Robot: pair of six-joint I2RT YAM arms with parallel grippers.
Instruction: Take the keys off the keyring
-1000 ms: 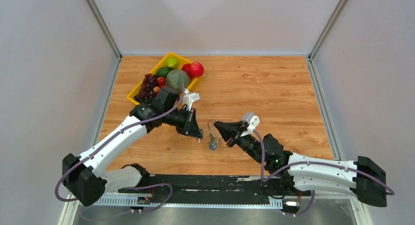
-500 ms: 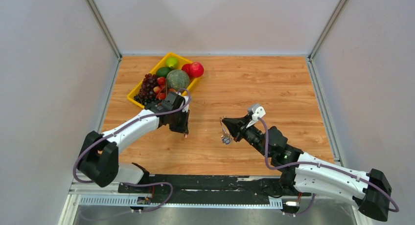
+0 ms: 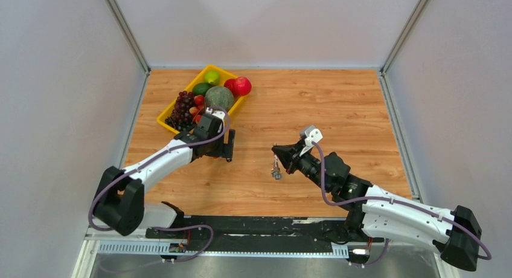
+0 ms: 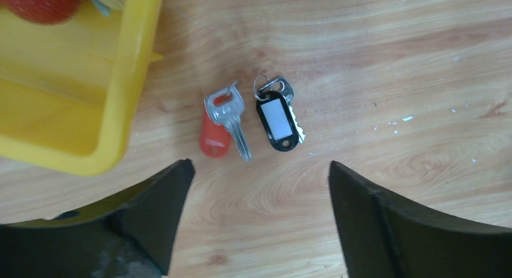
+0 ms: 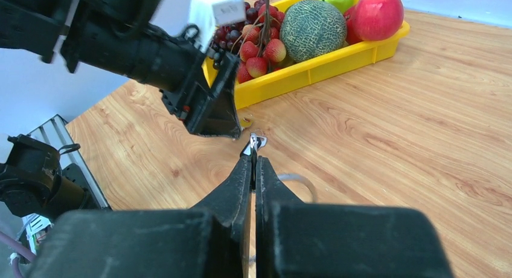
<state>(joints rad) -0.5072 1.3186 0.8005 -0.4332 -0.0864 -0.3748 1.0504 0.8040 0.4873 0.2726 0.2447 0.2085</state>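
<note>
Two loose keys lie on the wood beside the yellow tray: one with a red tag (image 4: 216, 136) and one with a black tag (image 4: 278, 118). My left gripper (image 4: 259, 166) hovers just above them, open, with nothing between its fingers; in the top view the left gripper (image 3: 226, 146) is next to the tray. My right gripper (image 3: 279, 152) is at mid-table, shut on the keyring (image 5: 302, 180), a thin silver arc beside the right gripper's (image 5: 253, 156) closed tips. The rest of the keys (image 3: 275, 171) hang in a small bunch below it.
The yellow fruit tray (image 3: 164, 118) stands at the back left, holding grapes, a melon, apples and limes. Its corner (image 4: 136, 78) is close to the left finger. Grey walls enclose the table on three sides.
My left gripper has gone from shut to open and has drawn back left toward the tray, away from the right gripper. The right gripper has stayed at about the same height with the hanging bunch.
</note>
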